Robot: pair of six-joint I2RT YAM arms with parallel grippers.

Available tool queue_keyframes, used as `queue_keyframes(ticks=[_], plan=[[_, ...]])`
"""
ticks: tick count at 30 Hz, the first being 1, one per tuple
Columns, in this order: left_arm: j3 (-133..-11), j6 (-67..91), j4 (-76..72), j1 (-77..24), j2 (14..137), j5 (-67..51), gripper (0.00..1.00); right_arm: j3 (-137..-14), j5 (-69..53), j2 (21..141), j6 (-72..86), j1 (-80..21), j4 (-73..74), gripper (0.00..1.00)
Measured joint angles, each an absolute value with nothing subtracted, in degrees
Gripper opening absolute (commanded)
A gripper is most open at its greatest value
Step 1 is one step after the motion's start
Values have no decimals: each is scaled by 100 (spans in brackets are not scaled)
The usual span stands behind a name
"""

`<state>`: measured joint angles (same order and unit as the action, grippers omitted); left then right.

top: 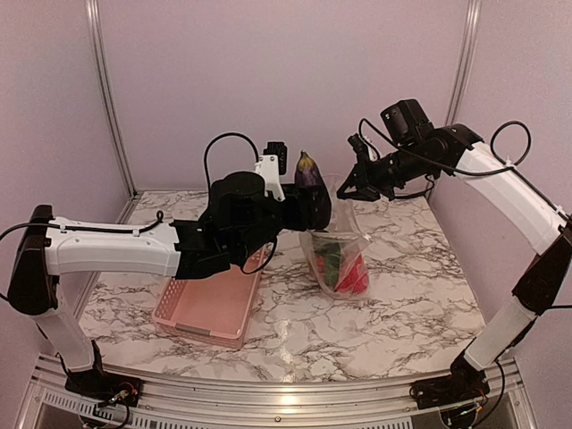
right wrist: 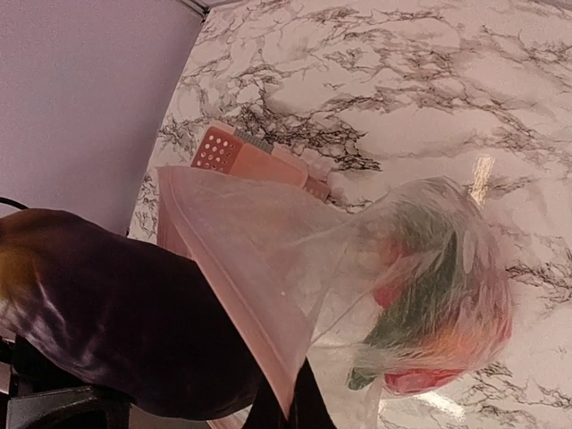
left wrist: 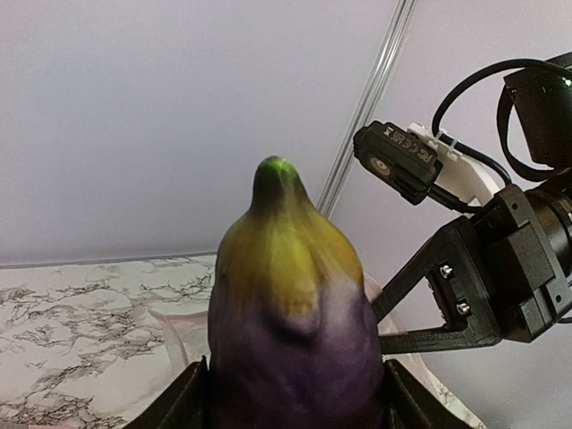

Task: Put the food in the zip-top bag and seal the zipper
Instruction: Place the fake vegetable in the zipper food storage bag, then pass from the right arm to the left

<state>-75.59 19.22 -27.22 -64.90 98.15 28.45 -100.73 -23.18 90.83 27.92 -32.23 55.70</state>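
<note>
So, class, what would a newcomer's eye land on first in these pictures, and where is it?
The dark purple eggplant, held upright by the left gripper at mid-scene. Beside it, the right gripper holds up the clear zip-top bag, with red and green food at its bottom. A pink basket sits left of the bag.

Soft, even pinkish light — faint glare on the marble table (top: 402, 304); the close eggplant (left wrist: 290, 304) looks slightly blurred.

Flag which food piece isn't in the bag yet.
The dark purple eggplant, clamped in the left gripper beside the zip-top bag mouth. The red and green pieces already lie inside at the bag's bottom.
</note>
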Motion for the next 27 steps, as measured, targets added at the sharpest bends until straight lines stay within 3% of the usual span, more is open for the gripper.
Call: queue_keyframes(ticks=[1,3,16,23,27], plan=[[-7575,1970,-2672,-6490,9826,2832,76,-10073,-2331,9085,2801,-3221,5564,0],[-7609,2060,-2574,-6488,9845,2797,98,-10073,-2364,9085,2816,-3221,5542,0],[-9286,1079,-1262,-6495,9738,2803,99,-9931,-2414,9050,2856,-3221,5441,0],[-9321,-705,-34,-6445,8818,1699,75,-9874,-2388,8938,2849,-3221,5448,0],[-9500,-1549,1413,-6451,8584,1225,68,-9743,-2394,8823,2845,-3221,5443,0]])
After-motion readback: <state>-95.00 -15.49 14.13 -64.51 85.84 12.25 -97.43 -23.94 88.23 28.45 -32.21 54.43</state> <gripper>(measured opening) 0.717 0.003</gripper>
